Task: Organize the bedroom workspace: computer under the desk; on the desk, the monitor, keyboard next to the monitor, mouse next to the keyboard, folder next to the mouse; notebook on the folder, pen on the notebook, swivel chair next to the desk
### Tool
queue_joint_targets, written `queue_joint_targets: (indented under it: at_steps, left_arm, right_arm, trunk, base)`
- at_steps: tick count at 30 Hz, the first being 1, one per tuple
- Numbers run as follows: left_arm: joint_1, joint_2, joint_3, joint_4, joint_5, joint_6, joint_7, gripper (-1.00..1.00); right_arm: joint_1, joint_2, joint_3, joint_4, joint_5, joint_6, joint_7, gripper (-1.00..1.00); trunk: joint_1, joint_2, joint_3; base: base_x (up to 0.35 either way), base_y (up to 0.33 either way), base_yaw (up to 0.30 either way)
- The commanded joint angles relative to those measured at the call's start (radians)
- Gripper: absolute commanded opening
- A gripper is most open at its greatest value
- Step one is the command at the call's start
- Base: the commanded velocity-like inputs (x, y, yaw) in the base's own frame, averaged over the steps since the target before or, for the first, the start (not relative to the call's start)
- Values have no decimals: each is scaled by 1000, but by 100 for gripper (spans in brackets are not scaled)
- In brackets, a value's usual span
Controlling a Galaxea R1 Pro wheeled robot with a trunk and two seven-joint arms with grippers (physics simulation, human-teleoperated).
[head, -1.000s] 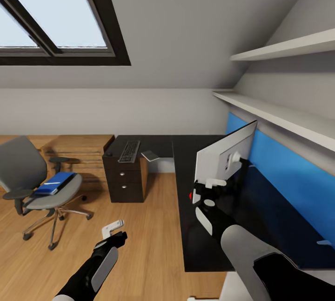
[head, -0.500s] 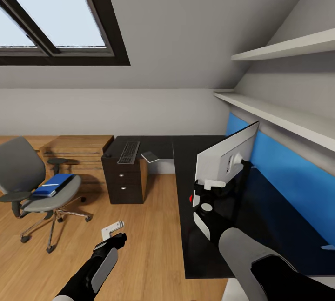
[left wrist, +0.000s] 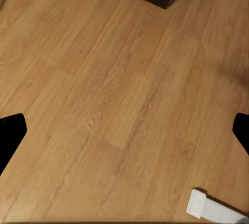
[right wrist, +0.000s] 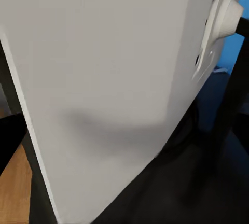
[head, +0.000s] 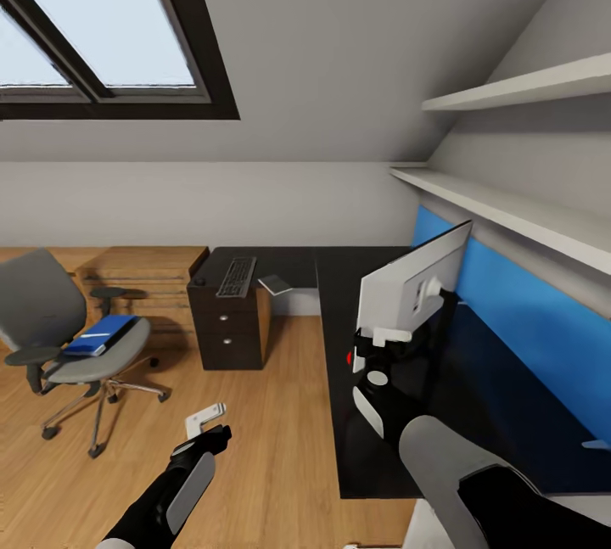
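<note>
Since the earlier frames little had changed: the monitor (head: 413, 284) had at most shifted very slightly on the worktop (head: 339, 379), and the small drift of the swivel chair (head: 68, 337) looked like camera sway rather than the chair rolling. The right hand (head: 386, 337) sat at the monitor's lower near edge, its white fingers (head: 392, 333) against the light grey back; it was open, for the right wrist view showed the fingertips far apart. The left hand (head: 206, 418) hung over the wooden floor (left wrist: 124, 105) well apart from everything, fingers spread and holding nothing. The step in hand appeared to be settling the monitor, its back now toward the room; it would go best if turned slowly about its stand so the base stayed flat on the black top, clear of the blue back panel (head: 526, 311). The keyboard (head: 237, 276) lay on the far wing above a dark drawer unit (head: 227, 324), drawers shut and contents unseen. The folder (head: 101, 334) lay flat on the chair seat, well apart from the worktop.
</note>
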Motion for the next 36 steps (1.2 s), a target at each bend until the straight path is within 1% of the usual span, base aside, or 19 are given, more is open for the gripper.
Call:
queue_joint_targets:
  at_steps: [1,11,17,25,36]
  left_arm:
    - [0,1,-4,-1,6,3,7,100]
    - [0,1,-4,-1,6,2,5,100]
    - [0,1,-4,-1,6,2,2,100]
    - [0,1,-3,3,6,3,2,100]
    - [0,1,-4,5,6,3,3,100]
  right_arm:
    - [-1,-1,8,1,-11,-6,-4,100]
    - [-1,-1,8,1,-11,-6,-4,100]
    - [-1,-1,8,1,-10,-6,-4,100]
    - [-1,-2,8,1,-8,-6,-4,100]
    - [-1,-4,7,1,-7,-6,-4,100]
  trunk:
    - [0,-1,-1]
    - [0,-1,-1]
    - [0,-1,-1]
    - [0,-1,-1]
    - [0,-1,-1]
  base:
    - [-132,66,0]
    - [-33,23,0]
    - [-1,190,0]
    - [1,12,0]
    - [81,17,0]
